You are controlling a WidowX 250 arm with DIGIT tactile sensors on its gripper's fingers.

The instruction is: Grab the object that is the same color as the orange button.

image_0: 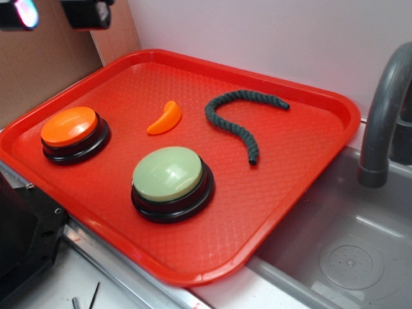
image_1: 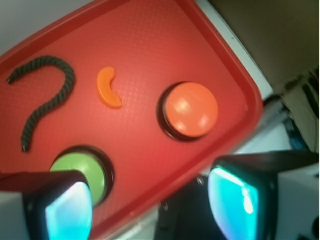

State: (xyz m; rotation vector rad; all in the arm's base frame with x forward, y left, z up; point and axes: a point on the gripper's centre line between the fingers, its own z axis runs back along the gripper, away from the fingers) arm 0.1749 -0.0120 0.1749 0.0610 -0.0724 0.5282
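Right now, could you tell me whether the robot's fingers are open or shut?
Open: in the wrist view the two fingers stand well apart with nothing between them, above the red tray.

The exterior view looks down obliquely at the tray [image_0: 283, 212] from the front, while the wrist view hangs high above, sharing all its contents.

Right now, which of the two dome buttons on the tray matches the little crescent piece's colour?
The orange button, the smaller one near the tray's left edge, matches the orange crescent. The larger button is pale green.
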